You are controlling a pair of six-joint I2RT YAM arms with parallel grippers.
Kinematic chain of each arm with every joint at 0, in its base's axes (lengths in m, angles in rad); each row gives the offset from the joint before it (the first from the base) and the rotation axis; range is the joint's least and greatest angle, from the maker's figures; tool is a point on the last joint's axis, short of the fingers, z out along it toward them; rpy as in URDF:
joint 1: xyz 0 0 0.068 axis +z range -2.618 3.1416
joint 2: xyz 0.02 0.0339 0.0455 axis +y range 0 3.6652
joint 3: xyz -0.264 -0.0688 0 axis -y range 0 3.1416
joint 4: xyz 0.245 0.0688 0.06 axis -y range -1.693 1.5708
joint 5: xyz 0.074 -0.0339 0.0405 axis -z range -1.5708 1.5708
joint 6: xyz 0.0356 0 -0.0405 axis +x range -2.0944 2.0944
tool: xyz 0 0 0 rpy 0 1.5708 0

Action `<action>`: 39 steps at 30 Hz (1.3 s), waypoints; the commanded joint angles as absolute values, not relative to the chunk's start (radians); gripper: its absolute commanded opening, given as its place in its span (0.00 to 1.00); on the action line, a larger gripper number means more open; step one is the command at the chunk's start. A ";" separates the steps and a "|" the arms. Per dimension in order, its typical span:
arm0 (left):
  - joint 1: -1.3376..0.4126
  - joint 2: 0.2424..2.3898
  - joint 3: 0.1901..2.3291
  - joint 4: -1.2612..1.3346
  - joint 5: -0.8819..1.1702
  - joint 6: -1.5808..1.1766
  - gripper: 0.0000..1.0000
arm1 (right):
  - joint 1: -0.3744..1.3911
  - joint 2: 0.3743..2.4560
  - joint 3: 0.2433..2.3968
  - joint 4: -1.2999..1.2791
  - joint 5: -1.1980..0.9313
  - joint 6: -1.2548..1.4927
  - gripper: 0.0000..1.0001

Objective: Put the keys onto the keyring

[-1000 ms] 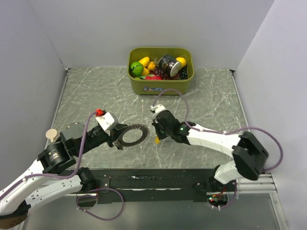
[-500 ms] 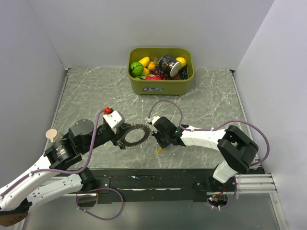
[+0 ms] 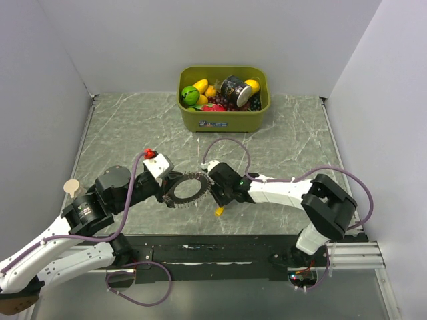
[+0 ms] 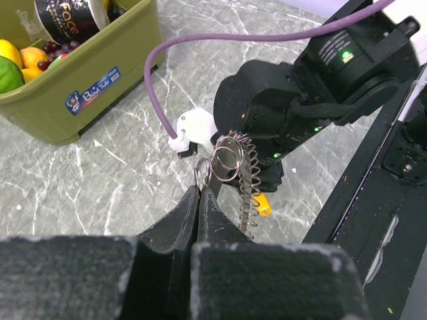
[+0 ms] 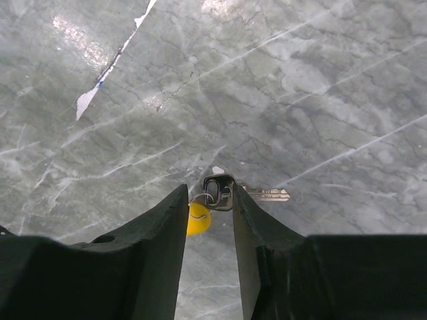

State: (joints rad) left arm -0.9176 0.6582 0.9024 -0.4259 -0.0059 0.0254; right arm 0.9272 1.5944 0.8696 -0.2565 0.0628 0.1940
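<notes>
Left gripper (image 4: 199,190) is clamped shut on the keyring (image 4: 248,193), pinching a small wire loop at its edge; the ring is held between the two arms. Left wrist view sees it edge-on, the coiled rim running near-vertical in frame; top view shows it as an open oval instead. Right gripper (image 5: 209,189) sits just beside the ring's right side, fingers partly open around the small split ring of one key (image 5: 265,194). Key's blade lies horizontal in the right wrist view, tip pointing right, yellow tag (image 5: 197,219) at the other end. Only the right wrist view shows the blade; the other two show just the tag under the gripper. Whether key and keyring touch: cannot tell. Olive bin (image 4: 100,80) is at the far side of the marble-pattern table (image 5: 320,80), well apart. Blue sticker (image 4: 93,99) on its wall reads roughly "Box Tub"; black can (image 4: 67,17) inside shows "OCO" in part, toy fruit (image 4: 8,73) beside it
</notes>
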 commanded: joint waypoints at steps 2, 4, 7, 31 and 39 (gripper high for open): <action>-0.916 0.641 0.896 -0.347 -0.012 0.031 0.01 | 0.937 1.513 0.854 -0.247 0.069 0.210 0.40; -0.916 0.641 0.894 -0.348 -0.012 0.029 0.01 | 0.942 1.499 0.839 -0.239 0.055 0.209 0.41; -0.914 0.643 0.893 -0.347 -0.012 0.031 0.01 | 0.948 1.496 0.827 -0.236 0.048 0.213 0.41; -0.914 0.634 0.893 -0.351 -0.015 0.025 0.01 | 0.982 1.631 0.836 -0.225 0.150 0.259 0.07; -0.916 0.627 0.891 -0.357 -0.017 0.021 0.01 | 0.980 1.493 0.807 -0.241 0.195 0.253 0.00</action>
